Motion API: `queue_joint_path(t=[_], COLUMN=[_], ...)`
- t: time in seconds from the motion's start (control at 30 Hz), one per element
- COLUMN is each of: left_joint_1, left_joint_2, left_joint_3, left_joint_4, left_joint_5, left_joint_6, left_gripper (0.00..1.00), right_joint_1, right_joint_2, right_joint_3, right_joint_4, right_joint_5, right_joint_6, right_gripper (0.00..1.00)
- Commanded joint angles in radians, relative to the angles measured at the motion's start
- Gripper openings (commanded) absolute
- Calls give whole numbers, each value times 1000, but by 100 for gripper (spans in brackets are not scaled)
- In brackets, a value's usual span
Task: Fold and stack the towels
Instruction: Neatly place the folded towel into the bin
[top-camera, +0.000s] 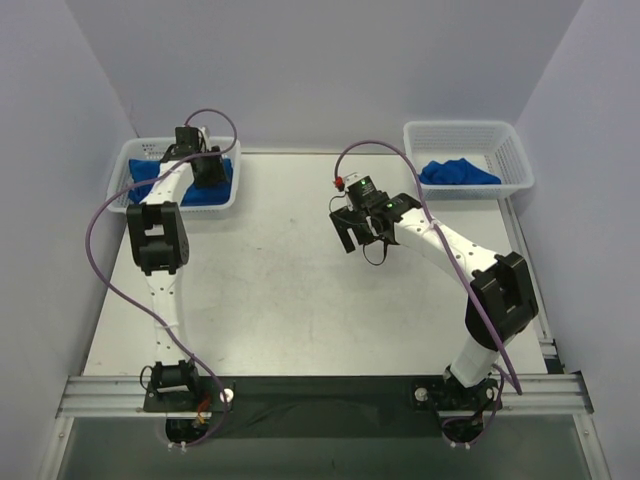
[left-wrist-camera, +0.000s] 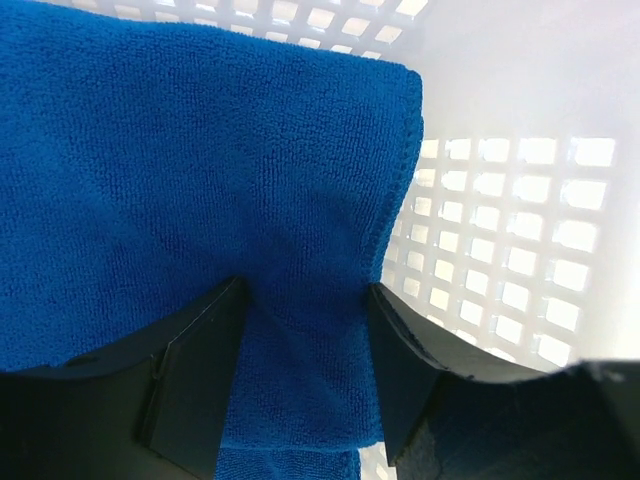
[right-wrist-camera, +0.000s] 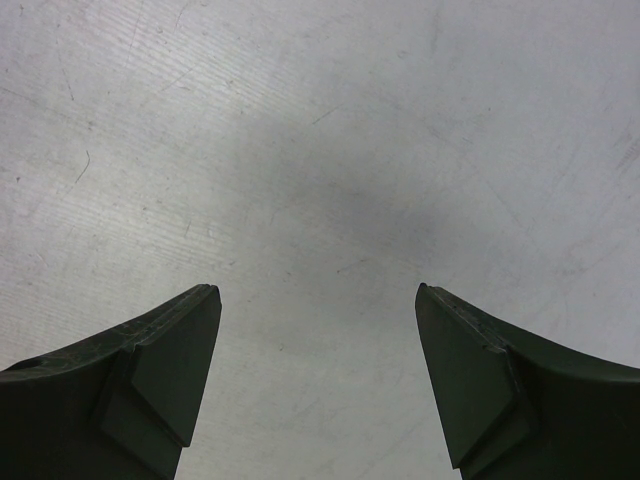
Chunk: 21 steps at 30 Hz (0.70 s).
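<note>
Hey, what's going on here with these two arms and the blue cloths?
Two robot arms are meant to fold and stack blue towels. The left fingers are down in the left basket, on either side of a fold of the blue towel lying there; whether they actually grip it is unclear. The right fingers hang open over the table, holding nothing. Another crumpled towel waits in the right basket.

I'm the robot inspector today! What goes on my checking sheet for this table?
Surface: grey table, faint scratches.
Job's things: flat blue towel in left basket; crumpled towel in right basket.
Clutter: nothing seen.
Hands: left hand straddles a fold of that towel, grip unclear; right hand open over bare table.
Cables: a purple cable loops off each arm.
Surroundings: plain pale walls.
</note>
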Motion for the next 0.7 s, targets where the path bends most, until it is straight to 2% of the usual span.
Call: queue_joint_path(t=[0.0, 0.13, 0.33, 0.4, 0.53, 0.63, 0.67], left_joint_1=[-21, -29, -63, -64, -64, -66, -66], left_joint_2=[-55, -54, -46, -46, -52, -46, -44], left_joint_3=[-41, -56, -107, -127, -142, -133, -131], left_joint_4=[68, 73, 96, 104, 117, 121, 122], left_joint_5=[-40, -82, -113, -99, -62, -44, -34], left_joint_6=[-11, 12, 32, 30, 4, -4, -4], left_gripper=[61, 59, 44, 44, 51, 43, 33], right_joint_1=[-8, -7, -8, -8, -8, -8, -7], right_joint_2=[-14, -8, -3, -3, -7, -8, -11], right_joint_3=[-10, -5, -2, -5, -7, -10, -11], right_joint_4=[-24, -24, -24, -25, -25, -25, -25], right_joint_5=[-3, -8, -10, -13, -11, -8, -8], right_joint_6=[14, 20, 23, 23, 25, 26, 28], right_gripper=[80, 80, 80, 80, 80, 80, 80])
